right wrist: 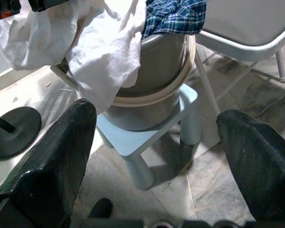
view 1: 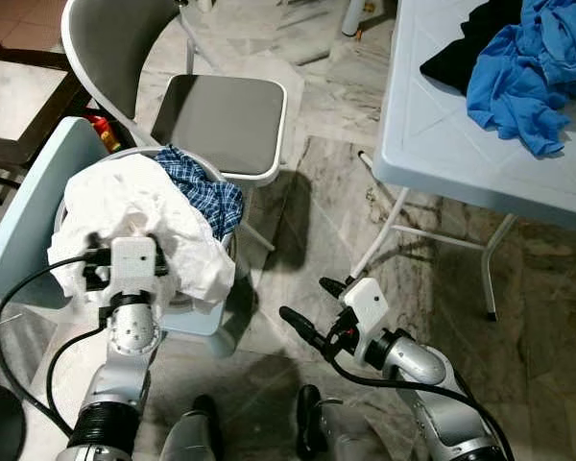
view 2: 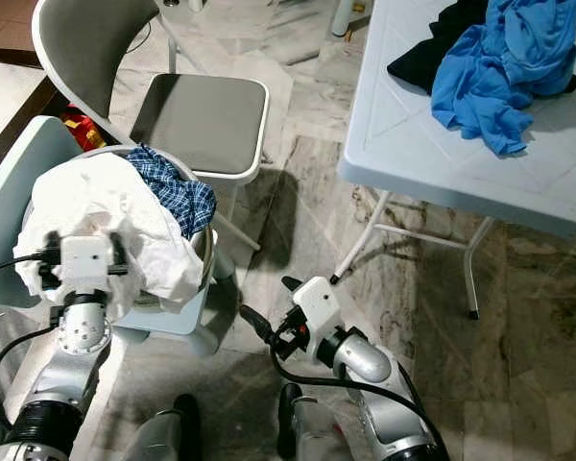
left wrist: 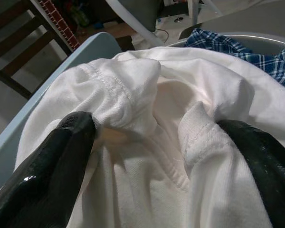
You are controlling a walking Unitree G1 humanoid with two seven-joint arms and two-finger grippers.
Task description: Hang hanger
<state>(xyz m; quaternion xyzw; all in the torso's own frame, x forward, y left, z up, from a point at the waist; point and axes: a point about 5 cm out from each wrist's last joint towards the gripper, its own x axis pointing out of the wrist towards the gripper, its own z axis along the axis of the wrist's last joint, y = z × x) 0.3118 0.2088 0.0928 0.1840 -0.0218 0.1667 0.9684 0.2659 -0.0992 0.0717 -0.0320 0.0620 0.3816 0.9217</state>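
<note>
A white garment (view 1: 144, 206) is heaped over a grey round basket (right wrist: 152, 76) that stands on a light blue stool (right wrist: 133, 137) at my left. A blue plaid cloth (view 1: 206, 187) lies over the basket's far rim. My left gripper (left wrist: 156, 128) is open and pressed down into the white garment (left wrist: 147, 95), with folds of cloth bunched between its spread fingers (left wrist: 61, 156). My right gripper (view 1: 307, 303) is open and holds nothing. It hangs low over the marble floor, to the right of the stool, and points toward the basket.
A grey folding chair (view 1: 221, 120) stands just behind the basket. A pale blue folding table (view 1: 442, 144) at the right carries a blue garment (view 1: 538, 67) and a black one (view 1: 461, 53). A black round base (view 1: 0, 423) sits at the lower left, with dark wooden furniture (view 1: 19, 106) beyond.
</note>
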